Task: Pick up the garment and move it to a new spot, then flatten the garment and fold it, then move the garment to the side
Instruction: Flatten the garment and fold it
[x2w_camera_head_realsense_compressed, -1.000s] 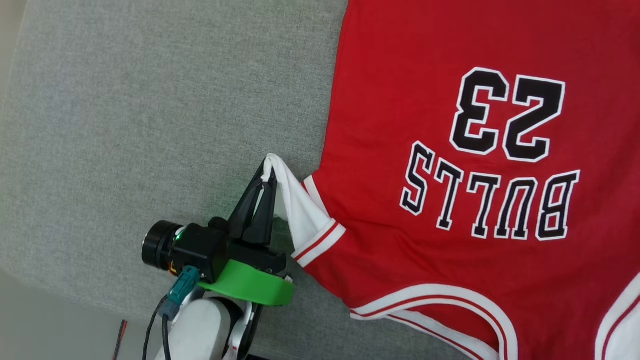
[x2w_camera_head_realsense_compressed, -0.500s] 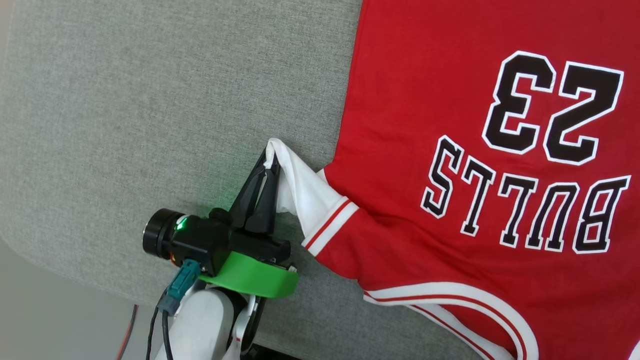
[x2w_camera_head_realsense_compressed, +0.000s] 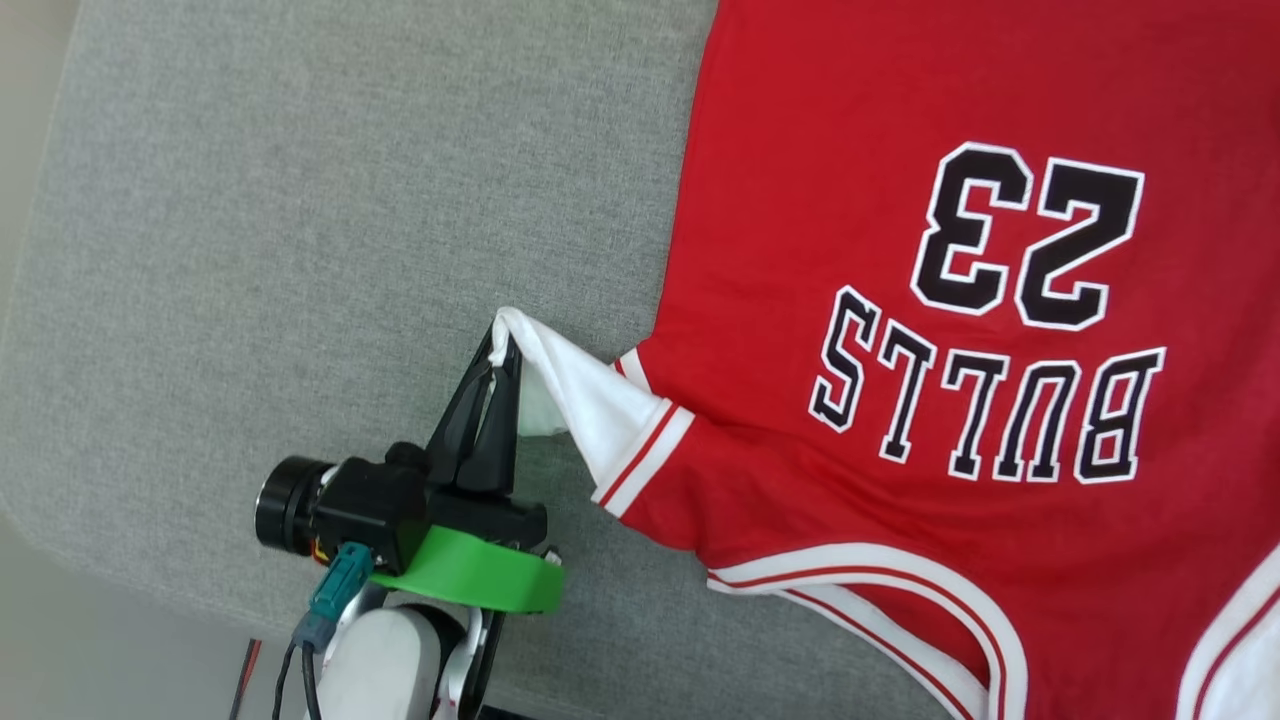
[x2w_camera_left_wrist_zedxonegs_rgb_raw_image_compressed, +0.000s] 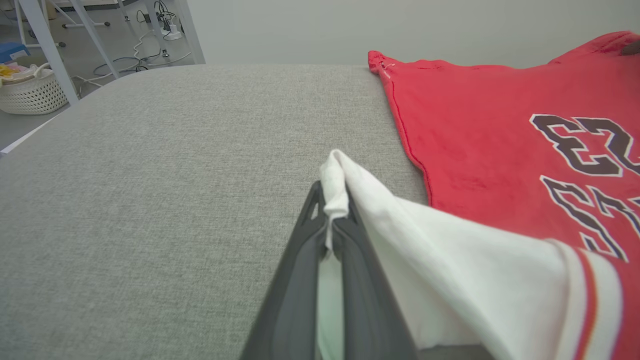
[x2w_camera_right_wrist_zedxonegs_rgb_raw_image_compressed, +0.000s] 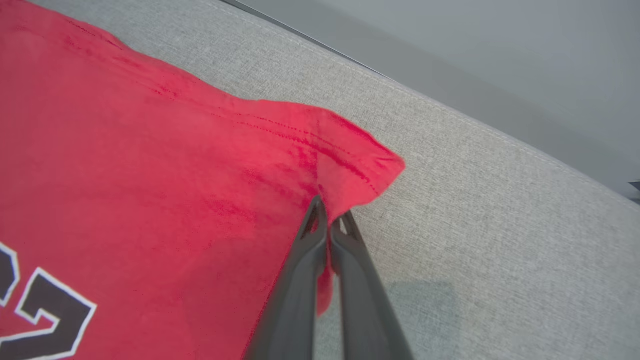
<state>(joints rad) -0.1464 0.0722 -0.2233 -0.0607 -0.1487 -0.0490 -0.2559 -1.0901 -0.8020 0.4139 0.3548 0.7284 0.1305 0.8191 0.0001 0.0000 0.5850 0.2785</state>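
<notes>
Pulled farther outward, a sleeve (x2w_camera_head_realsense_compressed: 580, 400) of the garment (x2w_camera_head_realsense_compressed: 850, 150) is pinched in the closed left claw (x2w_camera_head_realsense_compressed: 502, 345); the right claw (x2w_camera_right_wrist_zedxonegs_rgb_raw_image_compressed: 330, 210) clamps its hem (x2w_camera_right_wrist_zedxonegs_rgb_raw_image_compressed: 360, 165); overstretching may slip either.

Grey fabric surface (x2w_camera_head_realsense_compressed: 300, 200), white woven basket (x2w_camera_left_wrist_zedxonegs_rgb_raw_image_compressed: 30, 92), white frame leg (x2w_camera_left_wrist_zedxonegs_rgb_raw_image_compressed: 48, 50), pale wall (x2w_camera_left_wrist_zedxonegs_rgb_raw_image_compressed: 350, 25)

Lighting bright, flat, diffuse from above; no glare. Head view: sharp mid-frame, floor (x2w_camera_head_realsense_compressed: 60, 640) at 8 o'clock soft. Faint shadow on the grey surface (x2w_camera_head_realsense_compressed: 300, 250) below the left gripper (x2w_camera_head_realsense_compressed: 505, 348) (low contrast, fuzzy edges). Left wrist view: own fingers (x2w_camera_left_wrist_zedxonegs_rgb_raw_image_compressed: 297, 280) at 6 o'clock blurred, white frame legs (x2w_camera_left_wrist_zedxonegs_rgb_raw_image_compressed: 46, 50) at 11 o'clock lean from wide-angle bend. Right wrist view: pale shadow patch at 4 o'clock, right gripper (x2w_camera_right_wrist_zedxonegs_rgb_raw_image_compressed: 331, 215) slightly soft low down, garment (x2w_camera_right_wrist_zedxonegs_rgb_raw_image_compressed: 150, 175) red reads washed, pinkish.
</notes>
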